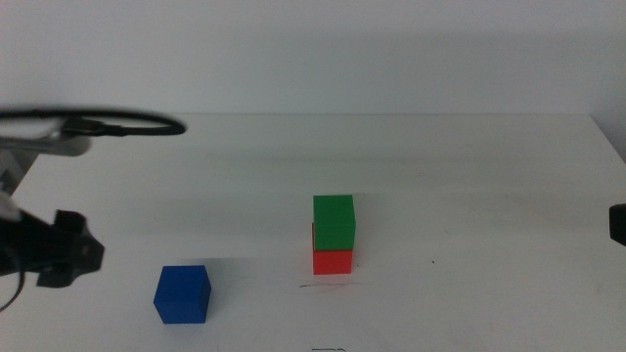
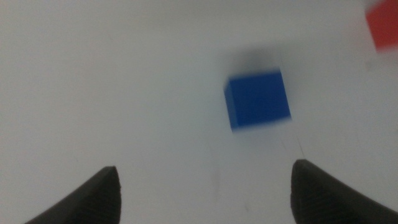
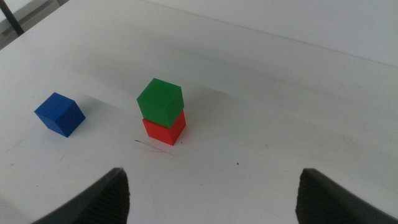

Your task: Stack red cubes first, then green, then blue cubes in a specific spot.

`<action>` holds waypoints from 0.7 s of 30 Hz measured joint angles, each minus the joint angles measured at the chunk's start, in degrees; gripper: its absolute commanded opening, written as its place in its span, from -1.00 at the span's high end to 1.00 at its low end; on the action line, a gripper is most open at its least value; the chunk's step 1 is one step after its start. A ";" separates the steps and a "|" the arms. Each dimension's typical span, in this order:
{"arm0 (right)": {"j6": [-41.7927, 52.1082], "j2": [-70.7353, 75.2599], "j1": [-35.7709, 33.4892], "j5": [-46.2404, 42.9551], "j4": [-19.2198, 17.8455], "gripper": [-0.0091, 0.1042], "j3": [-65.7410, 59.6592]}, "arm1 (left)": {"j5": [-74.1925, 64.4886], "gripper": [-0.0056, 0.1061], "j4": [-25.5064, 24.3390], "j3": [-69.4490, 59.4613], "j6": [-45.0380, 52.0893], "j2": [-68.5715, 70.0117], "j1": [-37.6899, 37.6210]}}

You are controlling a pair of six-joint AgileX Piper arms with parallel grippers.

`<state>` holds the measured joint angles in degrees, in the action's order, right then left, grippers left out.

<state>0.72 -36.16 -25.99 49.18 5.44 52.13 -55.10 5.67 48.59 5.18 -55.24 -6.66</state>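
plainly unlabelled, green (image 1: 334,221) tops red (image 1: 333,261); left hand (image 2: 205,186) spread over blue cube (image 2: 257,99), right hand (image 3: 214,193) spread.

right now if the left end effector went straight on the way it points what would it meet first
Most likely the blue cube: it lies ahead of the left end effector, between its open jaws and slightly off-centre. Depth is hard to judge through the blur.
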 measured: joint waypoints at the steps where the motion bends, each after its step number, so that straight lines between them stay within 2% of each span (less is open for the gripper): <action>1: 0.00 0.00 0.00 0.00 0.00 -0.60 0.00 | -1.77 -0.77 0.07 1.23 -0.31 -1.87 -0.51; 8: 0.00 0.00 0.00 0.00 -0.12 -0.60 0.00 | -2.59 -0.77 -0.08 4.26 -7.39 -12.19 -8.46; 12: 0.00 0.00 0.00 0.00 -0.12 -0.60 0.00 | -2.49 -0.77 -2.41 6.98 -13.93 -19.85 -12.72; 21: 0.00 0.00 0.00 0.00 -0.12 -0.60 0.00 | -0.31 -0.77 -3.59 12.66 -17.59 -34.06 -14.25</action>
<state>0.72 -36.16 -25.99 49.18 5.32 52.13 -55.41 2.08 61.25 -12.41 -89.30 -20.91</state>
